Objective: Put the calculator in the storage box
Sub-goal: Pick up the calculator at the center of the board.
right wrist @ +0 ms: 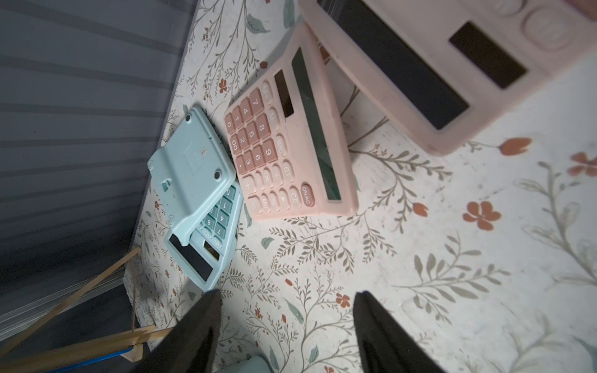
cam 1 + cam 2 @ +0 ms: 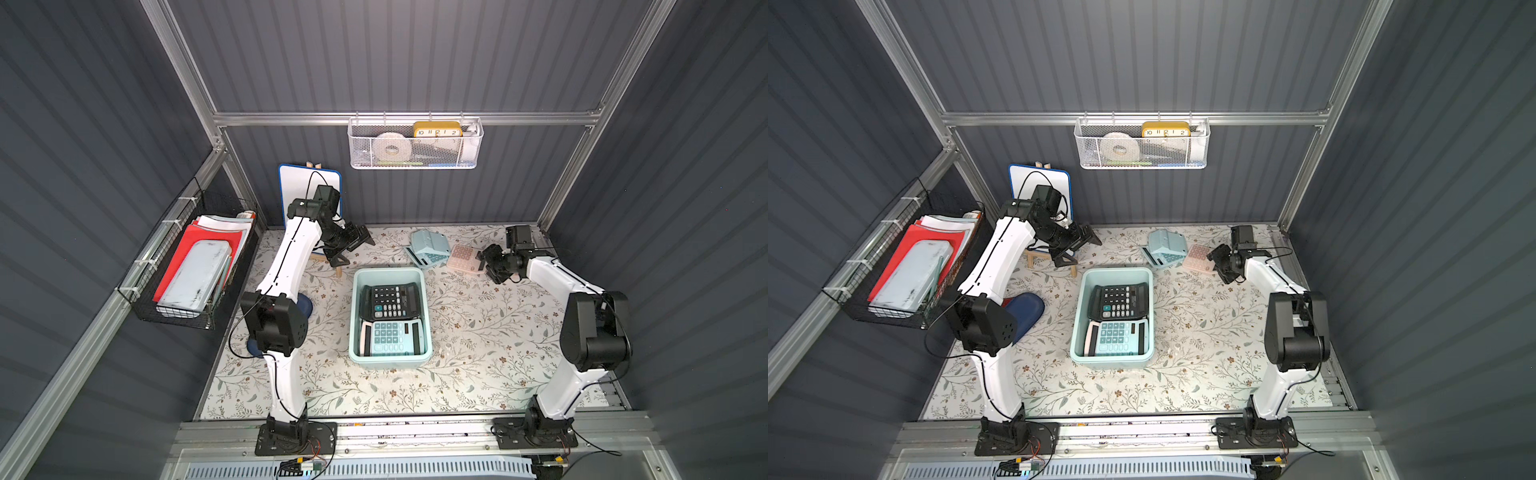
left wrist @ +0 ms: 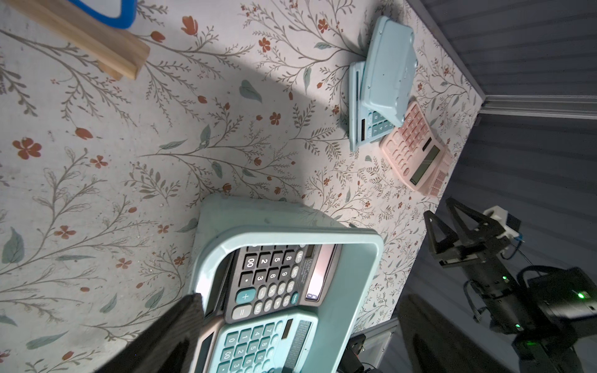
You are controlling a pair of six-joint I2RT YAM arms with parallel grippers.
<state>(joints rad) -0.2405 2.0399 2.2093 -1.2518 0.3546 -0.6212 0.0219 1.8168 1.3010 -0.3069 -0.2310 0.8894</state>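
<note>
Right gripper (image 1: 287,295): jaws apart, empty, hovering near pink calculator (image 1: 284,151). Left gripper (image 2: 353,248): jaws spread wide, empty, just beyond storage box (image 2: 354,316). In box: black calculator (image 2: 390,301), teal calculator (image 2: 392,337). Outside, on table: pink calculator, second pink calculator (image 1: 452,64), stacked pale-blue calculators (image 2: 430,247). Judged part done.

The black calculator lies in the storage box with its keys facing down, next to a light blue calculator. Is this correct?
Only the facing is wrong: the black calculator lies in the storage box with its keys facing up, next to the light blue calculator. Both top views show the keys.
</note>
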